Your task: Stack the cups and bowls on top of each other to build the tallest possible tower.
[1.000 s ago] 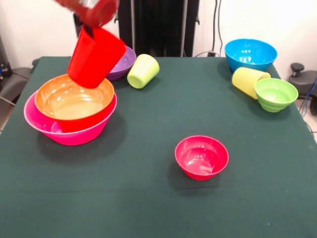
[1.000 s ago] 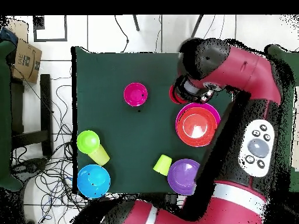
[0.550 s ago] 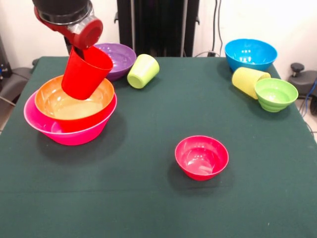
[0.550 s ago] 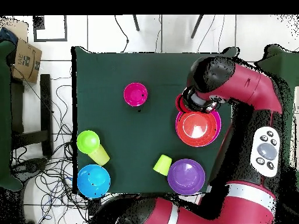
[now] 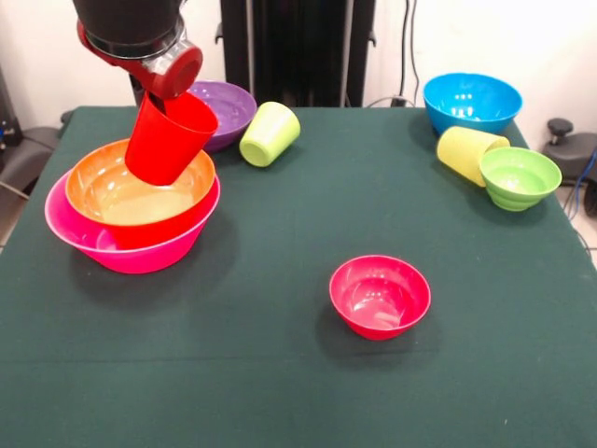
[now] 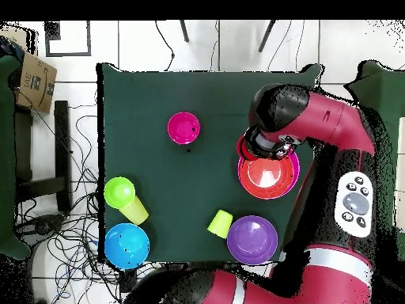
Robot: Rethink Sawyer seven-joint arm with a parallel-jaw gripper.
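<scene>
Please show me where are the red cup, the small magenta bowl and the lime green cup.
red tapered plastic cup [image 5: 171, 140], front view, on its outer side wall
small magenta glossy plastic bowl [image 5: 380, 296], front view, on its inside
lime green tapered plastic cup [image 5: 270, 133], front view, on its side wall

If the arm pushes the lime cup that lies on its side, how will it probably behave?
The lime cup lies on its side beside the purple bowl, so it would probably roll, curving because it tapers. It looks like thin glossy plastic, likely light and stiff, so a small nudge should move it. Its smooth wall may slip in the jaws.
</scene>
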